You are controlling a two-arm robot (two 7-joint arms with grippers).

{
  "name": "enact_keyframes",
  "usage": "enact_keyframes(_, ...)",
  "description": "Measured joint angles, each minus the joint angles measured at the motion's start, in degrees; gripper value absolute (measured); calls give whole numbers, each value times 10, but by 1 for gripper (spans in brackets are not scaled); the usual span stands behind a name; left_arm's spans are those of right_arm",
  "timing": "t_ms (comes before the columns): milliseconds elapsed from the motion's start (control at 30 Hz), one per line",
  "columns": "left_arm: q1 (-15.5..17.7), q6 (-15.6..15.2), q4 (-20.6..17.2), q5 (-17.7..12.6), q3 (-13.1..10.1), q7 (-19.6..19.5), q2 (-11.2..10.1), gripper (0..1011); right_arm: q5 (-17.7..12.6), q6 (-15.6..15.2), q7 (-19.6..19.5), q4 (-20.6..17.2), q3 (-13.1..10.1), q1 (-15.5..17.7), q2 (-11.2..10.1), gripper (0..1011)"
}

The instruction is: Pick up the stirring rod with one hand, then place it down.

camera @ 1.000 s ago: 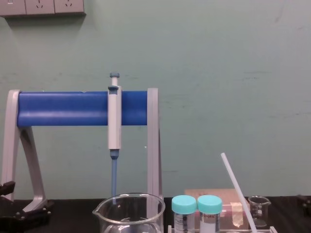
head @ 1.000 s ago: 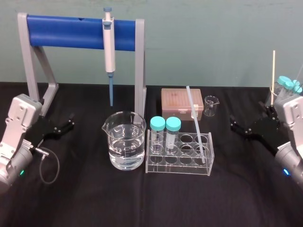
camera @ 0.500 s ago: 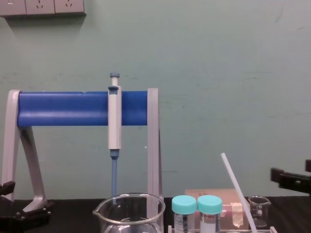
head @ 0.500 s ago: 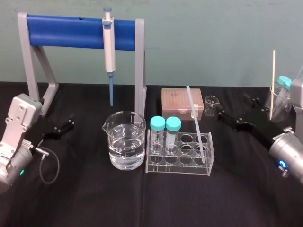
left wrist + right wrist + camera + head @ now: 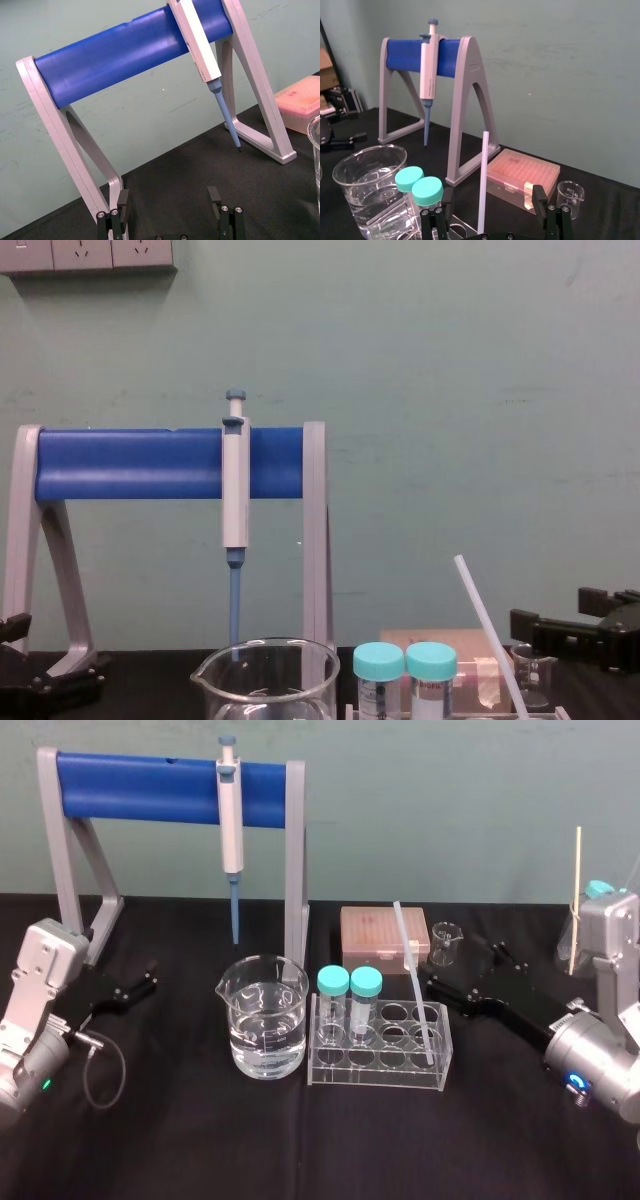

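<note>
Though short of the stirring rod [image 5: 413,978], right hand [image 5: 461,969] outstretched, left hand [image 5: 151,977] idle, both splay-fingered.

Ref tube rack [image 5: 380,1045]: table [image 5: 320,1140] in front open; stirring rod [image 5: 412,982] top free above. Behind: tip box [image 5: 378,935], sm beaker [image 5: 446,942]. L: capped tubes [image 5: 349,985], big beaker [image 5: 263,1016]. R: right gripper [image 5: 462,972].
</note>
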State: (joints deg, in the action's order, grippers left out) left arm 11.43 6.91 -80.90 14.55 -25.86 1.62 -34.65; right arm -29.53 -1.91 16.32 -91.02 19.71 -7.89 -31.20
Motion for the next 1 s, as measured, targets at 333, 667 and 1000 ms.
enact_keyframes(333, 0, 0, 0, 0, 0, 0, 0, 1000, 32, -30, 23, 31, 17, -47, 20, 1003)
enact_keyframes(667, 0, 0, 0, 0, 0, 0, 0, 1000, 59, -42, 35, 73, 30, -90, 52, 1003)
enact_keyframes(1000, 0, 0, 0, 0, 0, 0, 0, 1000, 78, -71, 26, 92, 27, -108, 77, 1003)
